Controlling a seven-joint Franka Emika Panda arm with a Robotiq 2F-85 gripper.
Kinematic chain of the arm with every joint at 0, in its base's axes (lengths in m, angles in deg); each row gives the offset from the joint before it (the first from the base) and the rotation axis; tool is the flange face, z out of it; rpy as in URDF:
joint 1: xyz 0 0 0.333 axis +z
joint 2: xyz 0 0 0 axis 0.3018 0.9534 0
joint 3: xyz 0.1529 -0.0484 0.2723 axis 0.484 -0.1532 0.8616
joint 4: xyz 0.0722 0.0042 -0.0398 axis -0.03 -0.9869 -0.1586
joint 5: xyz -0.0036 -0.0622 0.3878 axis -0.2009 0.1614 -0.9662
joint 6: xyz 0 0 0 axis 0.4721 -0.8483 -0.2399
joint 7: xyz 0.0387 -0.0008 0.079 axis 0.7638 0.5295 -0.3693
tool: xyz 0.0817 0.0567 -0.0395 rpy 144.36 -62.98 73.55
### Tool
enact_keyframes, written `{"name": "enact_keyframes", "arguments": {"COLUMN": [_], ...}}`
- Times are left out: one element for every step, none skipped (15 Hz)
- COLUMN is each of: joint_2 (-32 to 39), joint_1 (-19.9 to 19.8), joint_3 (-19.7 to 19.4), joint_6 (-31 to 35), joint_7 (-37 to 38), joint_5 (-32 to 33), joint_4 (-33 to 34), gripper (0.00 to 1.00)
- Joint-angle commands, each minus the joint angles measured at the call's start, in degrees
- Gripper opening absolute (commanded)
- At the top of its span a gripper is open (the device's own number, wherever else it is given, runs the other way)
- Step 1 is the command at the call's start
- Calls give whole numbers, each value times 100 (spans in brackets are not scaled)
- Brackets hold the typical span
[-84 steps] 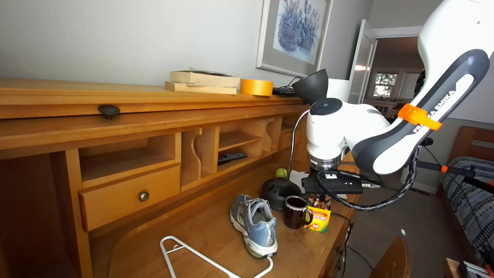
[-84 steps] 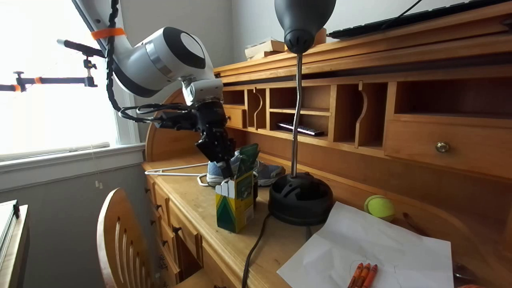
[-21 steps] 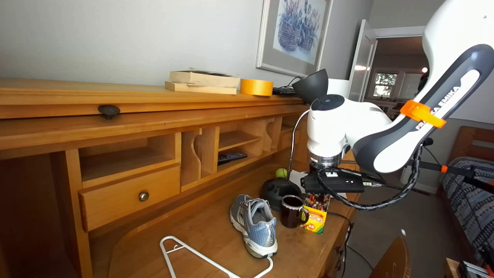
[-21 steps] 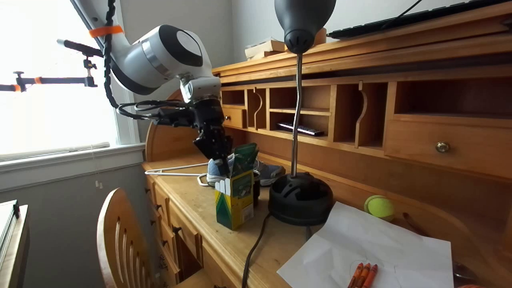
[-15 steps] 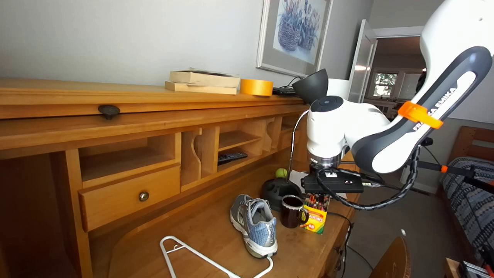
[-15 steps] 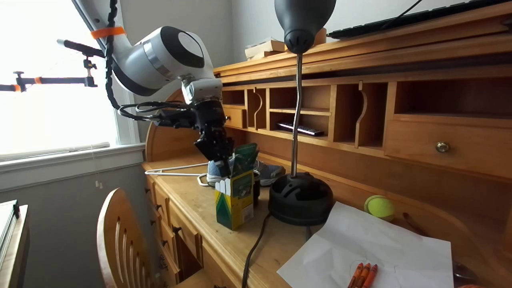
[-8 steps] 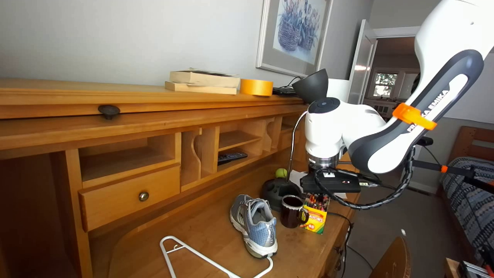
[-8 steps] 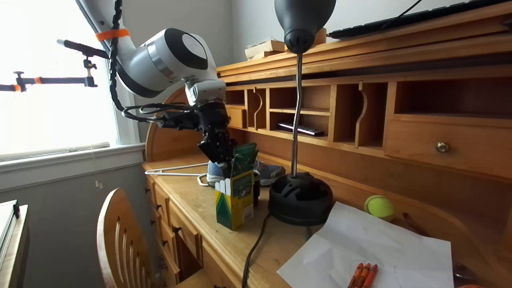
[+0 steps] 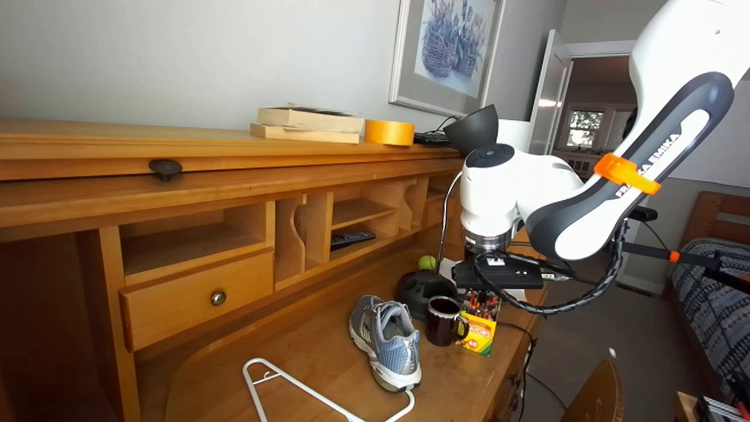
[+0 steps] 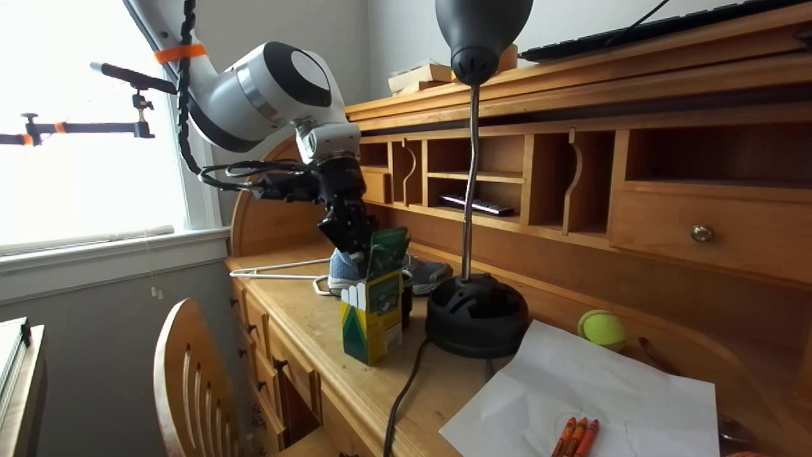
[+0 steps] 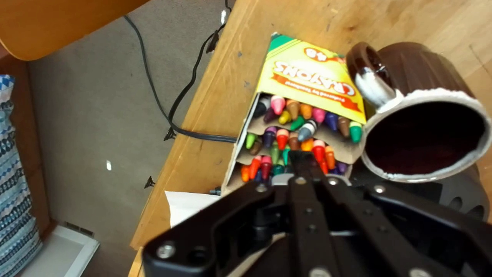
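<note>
My gripper (image 11: 303, 157) is shut, with its fingertips together and nothing visible between them. In the wrist view it overlaps the rows of crayons (image 11: 281, 138) in an open yellow and green crayon box (image 11: 307, 82). The box stands upright on the desk in both exterior views (image 9: 477, 334) (image 10: 371, 327), its green lid flap (image 10: 388, 251) raised. The fingertips (image 10: 363, 263) are just above the box's opening, partly hidden by the flap; I cannot tell if they touch a crayon. A dark brown mug (image 9: 440, 328) stands against the box, its handle beside the box front (image 11: 367, 77).
A black lamp base (image 10: 476, 324) stands behind the mug and box. A blue-grey shoe (image 9: 389, 346) and white hanger (image 9: 310, 388) lie farther along the desk. White paper (image 10: 520, 406) bears orange-red crayons (image 10: 576, 438); a tennis ball (image 10: 601, 329) touches it. A chair (image 10: 190, 381) stands at the front.
Over the last second my arm has shifted a little toward the lamp. Since the oldest frames the box and mug have slid slightly; they have since stayed put.
</note>
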Motion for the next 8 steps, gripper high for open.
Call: {"name": "enact_keyframes", "arguments": {"joint_2": [-317,-390,-479,-604,-710,-853,-1001,-1123], "joint_1": [27,24,25,18,26,25,21,34], "joint_3": [95,137,176,230,270,319,368,405], "joint_6": [-39,-60,-54,-9,-23,-5,14,-38], "joint_7": [-123,-228,-351,-614,-832,-1159,-1607,-1913], "joint_5": [-343,-481,-579,-726,-828,-966,-1105,-1194], "joint_4": [-152,-179,-214,-278,-317,-386,-467,-514], "gripper": [0,0,0,0,0,14,28,33]}}
